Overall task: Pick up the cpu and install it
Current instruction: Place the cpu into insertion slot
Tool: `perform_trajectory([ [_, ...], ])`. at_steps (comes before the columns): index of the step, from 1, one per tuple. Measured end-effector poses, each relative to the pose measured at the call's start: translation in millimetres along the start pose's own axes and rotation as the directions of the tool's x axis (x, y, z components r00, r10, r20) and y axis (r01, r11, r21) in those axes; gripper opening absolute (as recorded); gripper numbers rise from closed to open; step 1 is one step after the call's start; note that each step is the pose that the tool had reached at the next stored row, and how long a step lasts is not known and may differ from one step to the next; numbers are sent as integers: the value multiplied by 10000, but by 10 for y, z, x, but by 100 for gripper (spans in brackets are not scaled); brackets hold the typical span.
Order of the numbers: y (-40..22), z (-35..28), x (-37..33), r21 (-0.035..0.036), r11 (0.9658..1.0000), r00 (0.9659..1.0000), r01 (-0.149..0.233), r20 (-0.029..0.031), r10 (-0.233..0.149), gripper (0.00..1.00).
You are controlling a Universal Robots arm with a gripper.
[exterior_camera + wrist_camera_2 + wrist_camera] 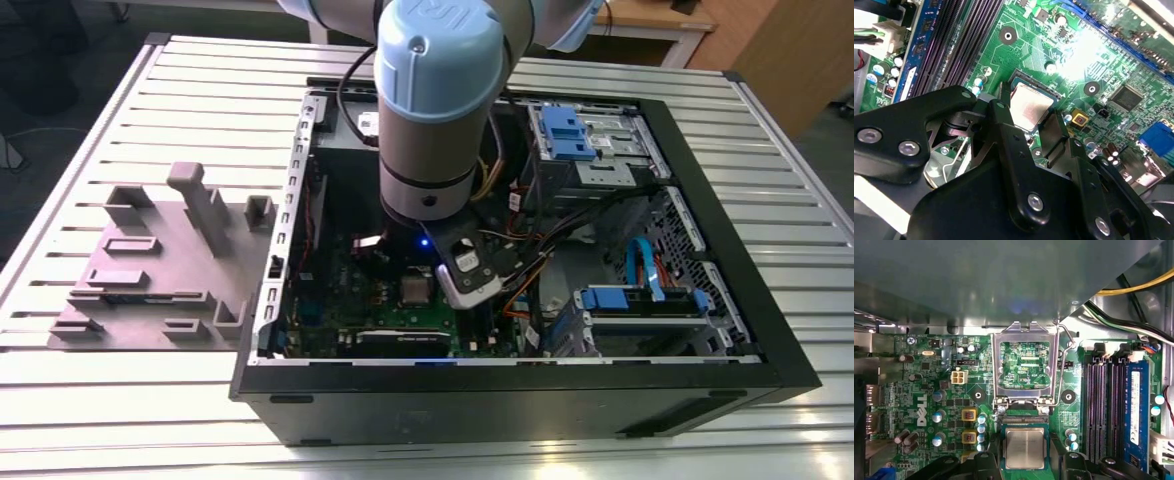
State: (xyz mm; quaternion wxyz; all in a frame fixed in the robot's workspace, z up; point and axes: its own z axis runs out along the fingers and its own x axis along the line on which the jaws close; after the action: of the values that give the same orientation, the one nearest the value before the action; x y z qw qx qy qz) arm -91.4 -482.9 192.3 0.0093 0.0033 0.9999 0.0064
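Just beside the hinge edge of the opened socket load plate (1024, 365), on the green motherboard (919, 390): the cpu (1025, 447), silvery top up, lying level in or just over its socket; we cannot tell which. We log the gripper (1025, 456) directly above it, jaws narrow, at two opposite cpu edges; whether they touch them we cannot tell. Memory slots (1104, 405) flank the load plate, apart from the jaws.

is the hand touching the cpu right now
Cannot tell. In both wrist views the hand sits close around the cpu, but neither view plainly shows contact or a gap at its edges.
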Motion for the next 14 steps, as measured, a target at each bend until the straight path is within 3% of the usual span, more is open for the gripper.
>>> perform_trajectory([
  [14, 11, 25, 5, 12, 9999, 9999, -119, 1, 119, 47],
])
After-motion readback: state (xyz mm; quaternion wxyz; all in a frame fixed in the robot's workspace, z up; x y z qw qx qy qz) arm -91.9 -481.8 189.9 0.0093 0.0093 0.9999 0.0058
